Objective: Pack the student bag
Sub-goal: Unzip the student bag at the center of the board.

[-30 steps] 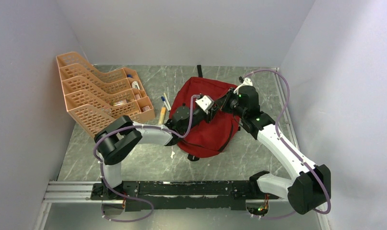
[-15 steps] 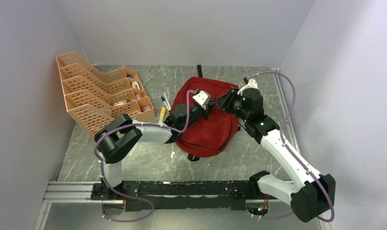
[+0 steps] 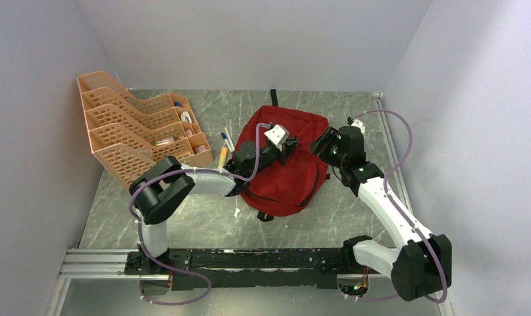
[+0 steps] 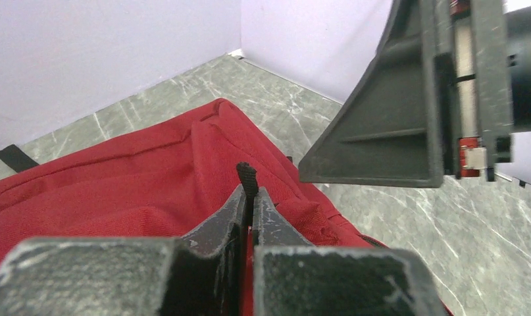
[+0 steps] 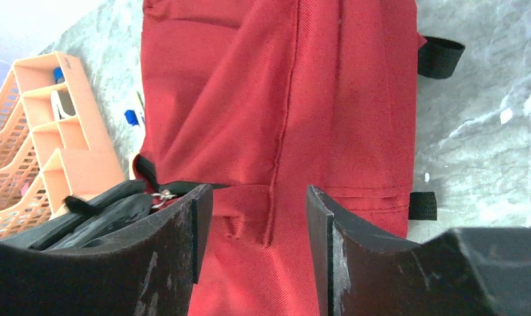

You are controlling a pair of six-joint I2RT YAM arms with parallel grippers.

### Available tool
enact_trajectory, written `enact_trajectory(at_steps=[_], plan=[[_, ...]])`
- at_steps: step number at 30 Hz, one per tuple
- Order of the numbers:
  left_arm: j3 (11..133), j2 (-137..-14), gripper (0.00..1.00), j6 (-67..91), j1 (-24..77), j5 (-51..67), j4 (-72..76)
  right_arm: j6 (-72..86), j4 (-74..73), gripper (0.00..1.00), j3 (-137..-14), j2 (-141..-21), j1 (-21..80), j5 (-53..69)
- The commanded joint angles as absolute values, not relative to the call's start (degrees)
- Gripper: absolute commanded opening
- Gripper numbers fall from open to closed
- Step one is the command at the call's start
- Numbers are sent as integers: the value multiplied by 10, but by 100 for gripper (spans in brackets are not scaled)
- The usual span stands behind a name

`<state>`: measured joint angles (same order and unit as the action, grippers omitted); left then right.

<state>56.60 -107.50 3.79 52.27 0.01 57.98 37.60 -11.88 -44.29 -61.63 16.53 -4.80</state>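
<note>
Pinching a small black tab point(image 4: 247, 174) with the left claw point(image 4: 248, 197), jaws pressed tight together, at the middle of the red bag point(image 4: 118, 178). Holding the right claw point(image 5: 256, 217) spread open above the bag's right edge, with only red cloth seen between the fingers. Flat on the stone table point(image 3: 203, 217) with the bag, table showing along its near and right edges. Left of the bag: pens point(image 3: 227, 139) just off its edge, then an orange rack point(image 3: 127, 135)

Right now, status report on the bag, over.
Left gripper shut on black pull tab. Right gripper open over student bag. Pens lie beside it.
</note>
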Motion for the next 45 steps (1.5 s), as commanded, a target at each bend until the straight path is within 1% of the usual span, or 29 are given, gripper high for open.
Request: enact_trajectory(at_steps=[1, 11, 16, 18, 19, 24, 26, 35, 39, 45], plan=[[560, -1062, 5, 46, 518, 28, 613, 394, -85, 58, -424, -639, 133, 34], [555, -1064, 5, 49, 519, 54, 611, 426, 4, 58, -399, -693, 97, 142], [547, -1059, 5, 42, 518, 57, 607, 436, 34, 55, -390, -724, 93, 175], [544, -1058, 5, 40, 518, 56, 606, 439, 45, 49, -383, -734, 91, 181], [543, -1058, 5, 40, 518, 55, 606, 441, 50, 44, -380, -737, 90, 183], [539, -1056, 5, 43, 517, 52, 605, 447, 72, 11, -365, -742, 85, 193], [537, -1056, 5, 45, 516, 49, 601, 446, 73, 0, -362, -739, 83, 190], [553, -1045, 5, 75, 483, 19, 539, 425, 35, 0, -355, -702, 73, 138], [571, -1037, 5, 78, 467, -26, 475, 419, 22, 0, -350, -688, 63, 120], [557, -1019, 5, 91, 437, -85, 425, 405, 6, 0, -347, -676, 48, 102]])
